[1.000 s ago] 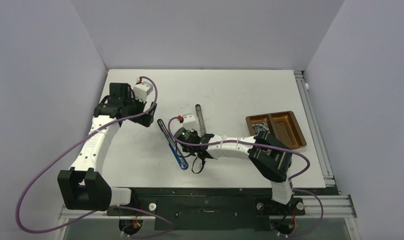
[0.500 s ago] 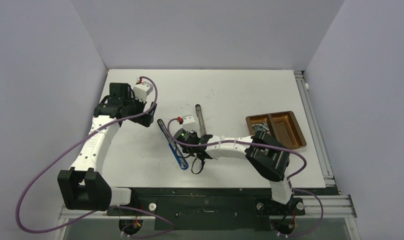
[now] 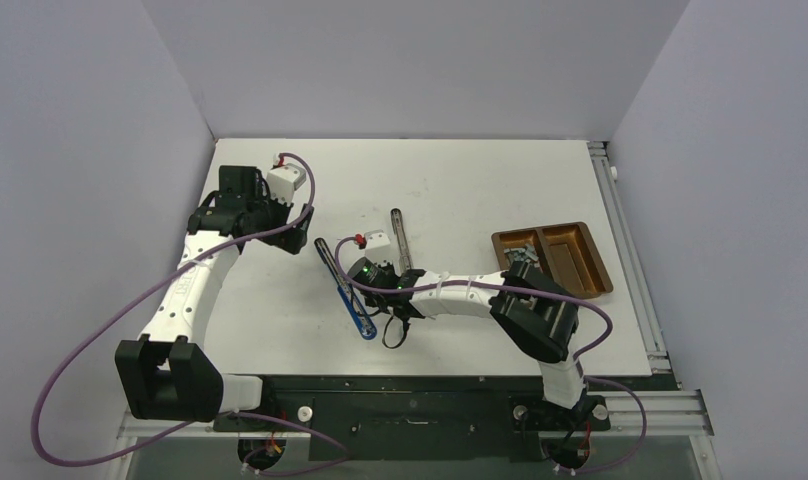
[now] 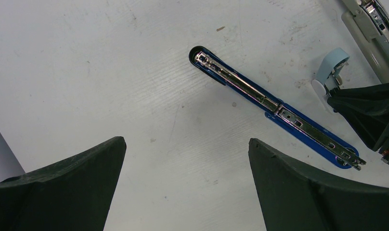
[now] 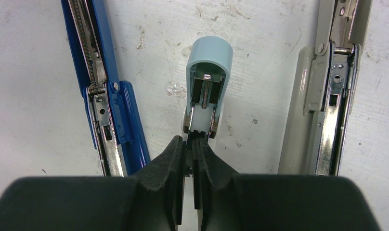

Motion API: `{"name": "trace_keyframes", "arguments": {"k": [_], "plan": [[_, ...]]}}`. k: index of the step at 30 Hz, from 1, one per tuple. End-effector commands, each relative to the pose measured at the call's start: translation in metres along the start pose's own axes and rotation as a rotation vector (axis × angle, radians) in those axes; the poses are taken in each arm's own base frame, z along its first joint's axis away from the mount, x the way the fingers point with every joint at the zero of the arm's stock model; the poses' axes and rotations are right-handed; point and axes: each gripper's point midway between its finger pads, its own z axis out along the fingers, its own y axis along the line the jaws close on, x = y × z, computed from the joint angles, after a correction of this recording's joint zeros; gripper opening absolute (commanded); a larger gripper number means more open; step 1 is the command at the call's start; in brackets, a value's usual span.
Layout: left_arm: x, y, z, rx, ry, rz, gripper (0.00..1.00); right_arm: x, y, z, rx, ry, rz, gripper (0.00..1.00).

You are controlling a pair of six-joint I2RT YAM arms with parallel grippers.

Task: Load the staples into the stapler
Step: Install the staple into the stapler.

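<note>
White tabletop (image 3: 460, 180), scuffed up close, with plain lilac-grey walls round it. Going left to right: your left gripper (image 4: 185, 144) hangs over the table at about 10 o'clock. Its fingers are spread wide with nothing in them, and it looks down on the blue stapler (image 4: 274, 108), which lies folded open with its rail up. Near the centre, your right gripper (image 5: 193, 144) has its fingers pressed together at the near end of the small pale-blue stapler (image 5: 208, 72). That stapler's open channel faces up and points toward 12 o'clock. A grey stapler (image 5: 327, 82), also opened out, lies just beside it at 3 o'clock. The staples (image 3: 518, 252) show as a silvery clump in the left compartment of the brown tray (image 3: 577, 258), well apart at the table's 3 o'clock.

My read: you're lining up a strip with the pale-blue channel. Keep the wrist square to it, go in low and slow, and don't let go till the strip sits between both walls. That little stapler looks light, so a crooked push could just shove it along.

Hard to call: there's a thin dark sliver between the right fingers, and I can't tell if it's a strip of staples or just the gap. The fingers also hide the stapler's near end, and from above the wrist covers most of it.
</note>
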Motion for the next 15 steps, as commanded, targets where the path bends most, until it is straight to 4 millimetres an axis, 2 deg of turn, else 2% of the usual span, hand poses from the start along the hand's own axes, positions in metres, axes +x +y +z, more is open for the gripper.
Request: {"name": "trace_keyframes", "arguments": {"k": [1,6,15], "plan": [[-0.024,0.011,-0.006,-0.037,-0.074,0.015,0.98,-0.021,0.002,-0.007,-0.017,-0.052,0.024,0.09],[-0.025,0.011,-0.007,-0.036,-0.077,0.016,0.98,-0.032,0.004,-0.016,-0.037,-0.075,0.025,0.09],[-0.027,0.011,-0.009,-0.034,-0.083,0.015,0.99,-0.035,0.004,-0.023,-0.053,-0.086,0.022,0.09]]}}
